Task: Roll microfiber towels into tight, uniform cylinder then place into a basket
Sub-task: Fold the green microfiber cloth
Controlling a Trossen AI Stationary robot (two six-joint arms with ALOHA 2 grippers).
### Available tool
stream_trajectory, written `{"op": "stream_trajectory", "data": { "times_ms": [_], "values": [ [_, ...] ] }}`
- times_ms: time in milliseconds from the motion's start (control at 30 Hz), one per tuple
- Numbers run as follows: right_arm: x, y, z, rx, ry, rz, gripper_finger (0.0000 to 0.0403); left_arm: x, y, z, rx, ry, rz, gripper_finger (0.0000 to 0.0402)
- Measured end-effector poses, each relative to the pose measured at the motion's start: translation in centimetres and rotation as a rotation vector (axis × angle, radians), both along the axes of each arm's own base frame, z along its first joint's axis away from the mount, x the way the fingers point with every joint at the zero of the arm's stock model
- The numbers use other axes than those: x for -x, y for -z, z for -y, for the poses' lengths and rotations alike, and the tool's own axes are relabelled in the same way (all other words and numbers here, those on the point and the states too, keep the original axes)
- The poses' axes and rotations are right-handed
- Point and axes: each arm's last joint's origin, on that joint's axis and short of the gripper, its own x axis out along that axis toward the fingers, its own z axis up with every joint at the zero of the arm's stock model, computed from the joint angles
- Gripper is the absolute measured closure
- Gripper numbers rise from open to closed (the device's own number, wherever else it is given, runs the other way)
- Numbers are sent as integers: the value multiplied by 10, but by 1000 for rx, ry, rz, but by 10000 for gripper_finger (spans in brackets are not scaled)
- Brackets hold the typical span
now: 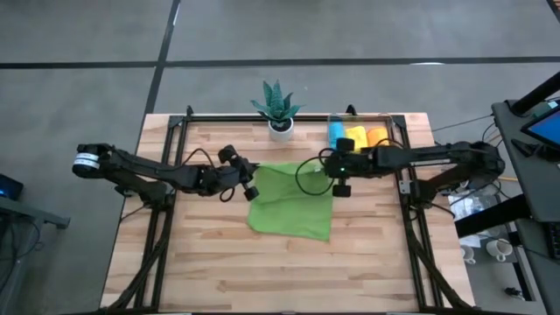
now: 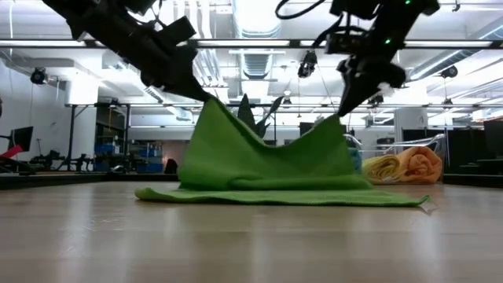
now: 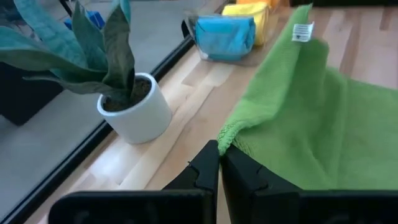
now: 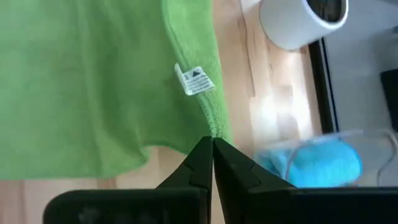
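Bare pale wood planks filled the front of the desk (image 1: 289,271), with nothing lying between its near edge and the green towel (image 1: 293,203). Behind the desk the low view looked into a wide hall with ceiling lights and ducts.

From the left, the left gripper (image 1: 248,181) had its jaws shut on the towel's far left corner, lifting it off the wood. The towel's middle sagged between two raised corners while its front edge lay flat on the planks (the low view showed that tented shape, which the high view flattened out). The right gripper (image 1: 334,178) had its jaws pinched shut on the far right corner, just beside a small white label (image 4: 194,79) that only the wrist views picked out.

Beyond the towel stood a spiky plant in a white pot (image 1: 280,128), near the desk's far edge. Farther right, in the far right corner, the clear basket (image 1: 391,116) held a blue roll (image 1: 335,133), a yellow roll (image 1: 356,136) and an orange roll (image 1: 375,136). Open wood ran on both sides of the towel to the black frame rails.
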Motion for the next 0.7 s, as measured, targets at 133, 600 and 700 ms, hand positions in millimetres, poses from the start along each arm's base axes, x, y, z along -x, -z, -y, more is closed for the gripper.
{"op": "stream_trajectory", "data": {
  "times_ms": [133, 600, 700],
  "values": [
    [13, -9, -2, -13, 28, 13, 395, -1, -3, 0, -14, 5, 20, 402],
    [16, -53, 5, 252, 124, 105, 395, -17, -83, -25, -244, -86, 13, 402],
    [15, -75, 5, 290, 117, 138, 395, -14, -108, -30, -324, -166, 3, 402]
  ]
}}
